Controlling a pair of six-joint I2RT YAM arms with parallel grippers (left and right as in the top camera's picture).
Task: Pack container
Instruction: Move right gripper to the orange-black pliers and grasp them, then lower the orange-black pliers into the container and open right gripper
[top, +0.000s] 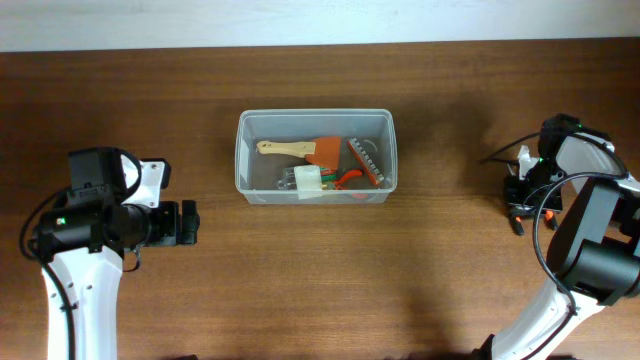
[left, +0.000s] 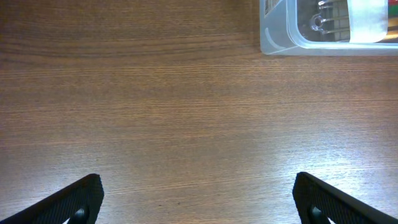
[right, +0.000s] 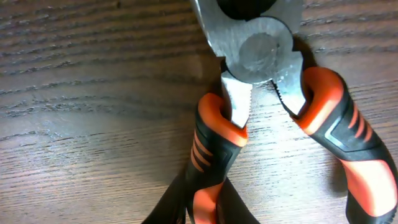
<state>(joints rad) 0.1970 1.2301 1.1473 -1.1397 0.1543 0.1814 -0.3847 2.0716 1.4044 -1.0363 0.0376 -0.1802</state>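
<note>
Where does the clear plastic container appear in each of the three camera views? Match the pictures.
Overhead: the container sits at the centre, slightly above the middle.
Left wrist: only one corner of the container shows, at the top right edge.
Right wrist: not in it; orange-handled pliers fill the picture.
Shared landmark: the brown wooden table, seen in all three views.
</note>
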